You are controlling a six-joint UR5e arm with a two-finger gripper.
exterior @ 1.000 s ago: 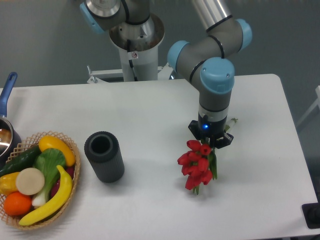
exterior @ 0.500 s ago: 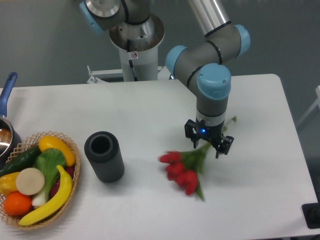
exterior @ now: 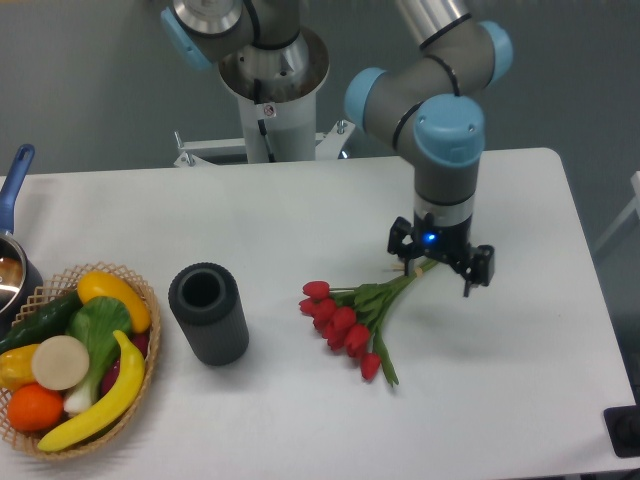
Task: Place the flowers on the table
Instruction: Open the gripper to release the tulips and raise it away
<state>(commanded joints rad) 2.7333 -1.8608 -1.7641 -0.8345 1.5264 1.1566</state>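
The flowers [exterior: 350,318] lie flat on the white worktop [exterior: 300,210], right of the dark ribbed vase [exterior: 208,313], and the claw [exterior: 441,262] hangs spread above their stem ends, so the placing looks done and only withdrawal remains.

Table [exterior: 250,230] smooth matt white; vase [exterior: 208,313] ribbed, dark matt; basket [exterior: 140,380] woven wicker.

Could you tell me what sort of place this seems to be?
Probably a robotics lab: an arm with its end effector over a white table, plus staged props, namely flowers, a vase and a fruit basket.
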